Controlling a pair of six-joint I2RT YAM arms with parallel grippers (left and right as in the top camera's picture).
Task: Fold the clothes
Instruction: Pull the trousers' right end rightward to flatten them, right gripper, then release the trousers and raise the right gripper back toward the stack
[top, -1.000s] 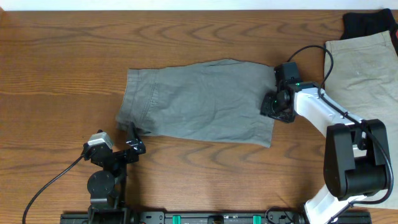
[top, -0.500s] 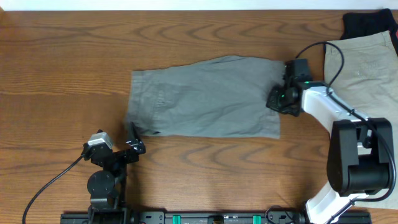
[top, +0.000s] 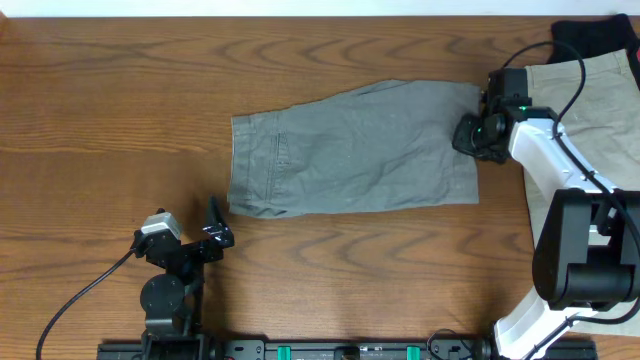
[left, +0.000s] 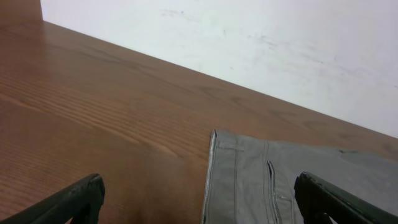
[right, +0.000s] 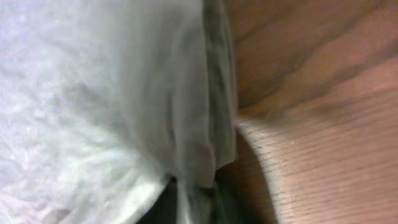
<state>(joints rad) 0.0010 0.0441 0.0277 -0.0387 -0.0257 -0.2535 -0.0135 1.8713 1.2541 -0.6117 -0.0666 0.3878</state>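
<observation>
The grey shorts (top: 355, 150) lie flat on the table, waistband to the left. My right gripper (top: 472, 135) is shut on the right edge of the grey shorts; in the right wrist view the grey cloth (right: 124, 93) fills the left of the frame and bunches between my fingers (right: 196, 199). My left gripper (top: 213, 225) is open and empty, raised above the table in front of the shorts' left end. The left wrist view shows the waistband edge (left: 214, 168) between my open fingers (left: 199, 202). The beige-khaki shorts (top: 590, 110) lie at the far right.
A black garment (top: 590, 38) lies at the back right corner above the beige shorts. The wooden table (top: 120, 110) is bare to the left. A white wall (left: 249, 37) stands beyond the table's far edge. Cables trail from both arms.
My right gripper has dragged the grey shorts to the right and slightly toward the back. The shorts' left end has moved away from my left gripper, which has not moved.
</observation>
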